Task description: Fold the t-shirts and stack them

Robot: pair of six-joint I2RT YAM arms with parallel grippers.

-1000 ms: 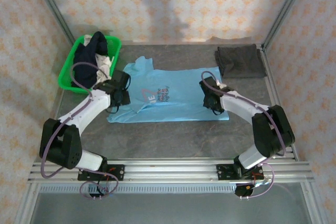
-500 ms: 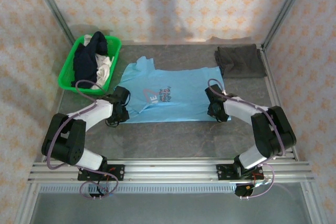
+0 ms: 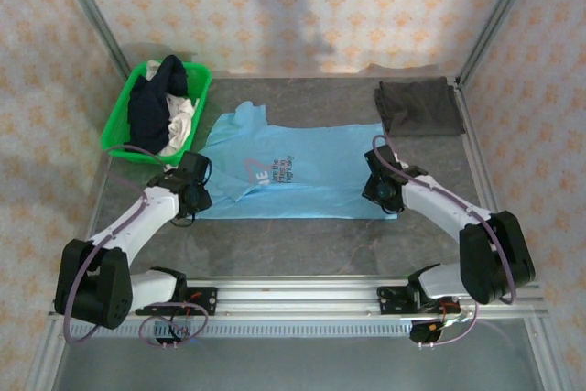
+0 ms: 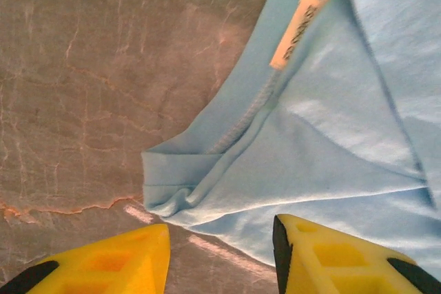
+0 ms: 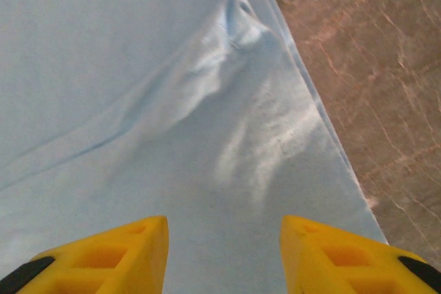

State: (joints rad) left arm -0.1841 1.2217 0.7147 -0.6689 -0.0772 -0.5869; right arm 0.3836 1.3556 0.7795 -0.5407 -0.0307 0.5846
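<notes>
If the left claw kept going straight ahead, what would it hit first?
Most likely the bunched corner of the light blue t-shirt, just ahead of the left gripper; depth is hard to judge.

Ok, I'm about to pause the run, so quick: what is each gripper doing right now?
Left gripper: open, at the light blue t-shirt edge, holding nothing.
Right gripper: open over the same shirt, holding nothing.

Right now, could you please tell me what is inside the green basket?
The green basket holds a dark navy shirt heaped over a white shirt, both spilling above the rim. Whatever lies beneath them, and the basket's floor, is covered.
</notes>
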